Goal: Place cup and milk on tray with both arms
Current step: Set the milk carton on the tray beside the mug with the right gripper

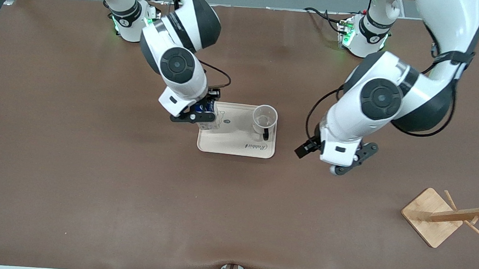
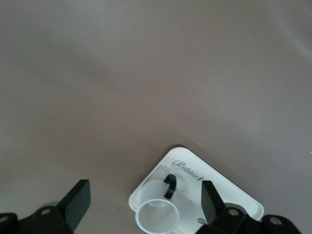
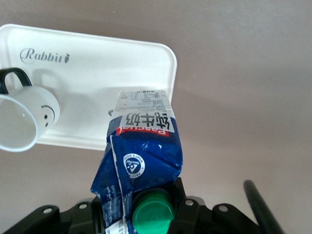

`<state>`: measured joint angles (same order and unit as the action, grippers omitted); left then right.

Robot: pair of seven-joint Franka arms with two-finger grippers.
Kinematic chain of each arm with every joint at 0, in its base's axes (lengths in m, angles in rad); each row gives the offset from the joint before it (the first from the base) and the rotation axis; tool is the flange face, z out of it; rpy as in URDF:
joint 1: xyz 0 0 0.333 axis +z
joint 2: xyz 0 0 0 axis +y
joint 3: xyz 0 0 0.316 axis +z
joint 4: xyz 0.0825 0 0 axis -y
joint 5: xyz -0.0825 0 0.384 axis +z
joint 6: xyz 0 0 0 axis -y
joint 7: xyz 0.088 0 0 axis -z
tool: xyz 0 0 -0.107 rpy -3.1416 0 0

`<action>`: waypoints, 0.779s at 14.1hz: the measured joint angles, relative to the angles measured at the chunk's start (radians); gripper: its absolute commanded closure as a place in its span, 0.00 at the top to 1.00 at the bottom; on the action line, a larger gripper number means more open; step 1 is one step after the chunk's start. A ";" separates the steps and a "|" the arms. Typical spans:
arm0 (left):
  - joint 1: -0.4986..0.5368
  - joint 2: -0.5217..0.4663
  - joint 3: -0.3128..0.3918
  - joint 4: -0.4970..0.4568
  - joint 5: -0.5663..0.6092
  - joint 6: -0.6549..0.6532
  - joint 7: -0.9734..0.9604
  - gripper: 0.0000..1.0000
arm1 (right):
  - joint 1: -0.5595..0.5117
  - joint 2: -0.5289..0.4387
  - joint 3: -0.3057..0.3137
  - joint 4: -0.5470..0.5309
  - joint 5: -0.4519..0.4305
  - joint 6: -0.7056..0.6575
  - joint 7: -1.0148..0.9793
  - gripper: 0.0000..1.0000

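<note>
— Brown tabletop [image 1: 91, 174] first: what's at the right arm's end?

— Right end effector [image 1: 204, 113] is clamped on the milk [image 3: 141, 161], over the tray [image 1: 230, 144] edge nearest that arm.

— And the cup?

— Cup [image 1: 264, 118] stands upright on the tray, toward the left arm's end.

— Left arm?

— Left end effector [image 2: 141, 202] hovers over bare tabletop beside the tray, fingers spread, holding nothing. A wooden peg rack [image 1: 434, 216] sits nearer the camera, well apart.
</note>
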<state>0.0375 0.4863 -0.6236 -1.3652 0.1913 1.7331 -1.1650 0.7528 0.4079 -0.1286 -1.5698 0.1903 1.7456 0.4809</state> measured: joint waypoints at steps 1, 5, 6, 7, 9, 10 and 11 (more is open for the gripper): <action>0.022 -0.019 0.000 0.000 0.000 -0.015 0.048 1.00 | 0.005 0.019 0.000 0.000 0.000 0.026 0.000 0.00; 0.137 -0.092 0.001 0.000 0.000 -0.084 0.269 1.00 | 0.041 0.083 0.000 0.007 0.000 0.085 0.003 0.00; 0.168 -0.106 0.001 0.000 0.000 -0.097 0.320 1.00 | 0.044 0.084 0.000 0.010 0.000 0.080 0.005 0.00; 0.196 -0.117 0.001 0.000 0.000 -0.109 0.365 1.00 | 0.044 0.085 -0.001 0.010 0.004 0.079 0.005 0.00; 0.241 -0.132 0.002 0.000 0.000 -0.119 0.417 1.00 | 0.044 0.086 -0.007 0.010 0.022 0.075 0.005 0.13; 0.261 -0.139 0.002 0.000 0.000 -0.120 0.438 1.00 | 0.044 0.087 -0.010 0.010 0.027 0.074 0.005 0.24; 0.280 -0.145 0.002 0.000 0.000 -0.127 0.470 1.00 | 0.043 0.087 -0.012 0.010 0.030 0.073 0.005 0.58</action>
<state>0.3180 0.3411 -0.6220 -1.3653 0.1913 1.6063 -0.6953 0.7961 0.4947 -0.1405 -1.5595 0.2205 1.8185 0.4861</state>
